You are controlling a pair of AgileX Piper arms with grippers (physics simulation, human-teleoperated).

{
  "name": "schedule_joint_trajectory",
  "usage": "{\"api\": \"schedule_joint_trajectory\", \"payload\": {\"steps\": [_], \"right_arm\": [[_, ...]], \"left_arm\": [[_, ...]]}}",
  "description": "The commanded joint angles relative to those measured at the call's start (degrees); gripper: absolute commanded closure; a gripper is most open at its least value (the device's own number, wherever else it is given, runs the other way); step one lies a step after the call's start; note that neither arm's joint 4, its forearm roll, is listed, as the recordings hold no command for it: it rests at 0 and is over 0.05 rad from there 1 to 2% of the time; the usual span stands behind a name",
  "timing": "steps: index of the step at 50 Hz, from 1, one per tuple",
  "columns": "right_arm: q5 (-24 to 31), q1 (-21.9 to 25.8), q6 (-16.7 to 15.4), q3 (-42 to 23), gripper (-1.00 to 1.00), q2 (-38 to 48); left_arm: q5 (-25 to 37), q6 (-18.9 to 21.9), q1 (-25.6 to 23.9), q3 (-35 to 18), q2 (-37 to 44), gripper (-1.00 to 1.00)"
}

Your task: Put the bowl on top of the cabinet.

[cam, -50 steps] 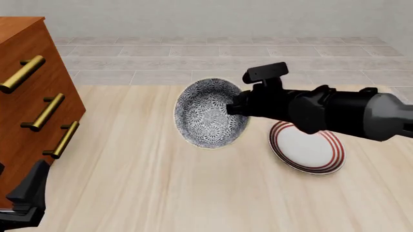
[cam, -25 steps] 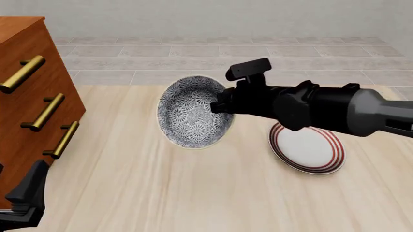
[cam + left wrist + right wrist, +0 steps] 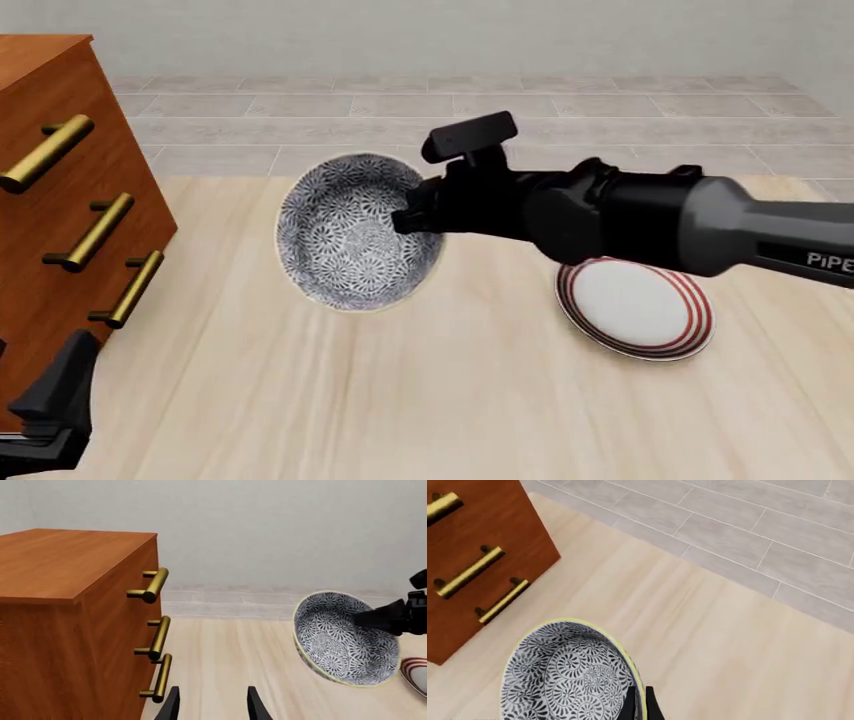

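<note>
The navy-and-white floral bowl (image 3: 350,232) hangs tilted above the table, its opening facing the camera. My right gripper (image 3: 414,212) is shut on the bowl's right rim, and its arm comes in from the right. In the right wrist view the bowl (image 3: 564,675) fills the lower part, with the fingertips (image 3: 627,706) pinching its cream rim. The reddish-brown cabinet (image 3: 54,210) with brass handles stands at the left, well left of the bowl. The left wrist view has the cabinet (image 3: 73,615), the bowl (image 3: 341,637) and my open left gripper (image 3: 211,705). My left gripper (image 3: 47,415) rests low at the front left.
A white plate with red rings (image 3: 635,306) lies on the table under the right arm, and its edge (image 3: 415,672) shows in the left wrist view. Beyond the wooden table lie a grey tiled floor and a pale wall.
My right gripper has carried the bowl steadily leftward toward the cabinet. The left arm has not moved.
</note>
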Motion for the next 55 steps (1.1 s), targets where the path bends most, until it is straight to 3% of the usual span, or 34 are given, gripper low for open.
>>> {"api": "schedule_joint_trajectory", "payload": {"steps": [1,31,41,43,48,49,52,55], "right_arm": [[0.43,2.51,0.22,-2.17,1.00,0.62],[-1.94,6.86,2.19,-2.90,1.00,2.45],[-1.78,6.56,1.31,-3.09,1.00,2.19],[-1.74,6.55,1.49,-3.10,1.00,2.17],[-2.10,6.37,1.13,-2.45,1.00,1.99],[-2.12,6.35,1.23,-2.38,1.00,1.94],[-2.11,6.40,0.92,-2.30,1.00,1.79],[-2.05,6.49,0.74,-2.32,1.00,1.52]], "left_arm": [[0.02,-0.16,0.04,0.00,-0.02,-1.00],[-0.45,-0.02,-0.52,0.13,1.05,-1.00],[-1.11,0.31,-1.91,0.06,2.16,-1.00],[-0.78,-1.55,-1.78,-0.22,2.24,-1.00],[2.96,-2.29,-4.85,-3.08,2.35,-1.00],[2.71,-3.39,-5.35,-3.40,3.55,-1.00],[1.83,-1.45,-6.05,-3.92,5.36,-1.00],[0.62,-3.88,-8.47,-6.05,9.22,-1.00]]}}
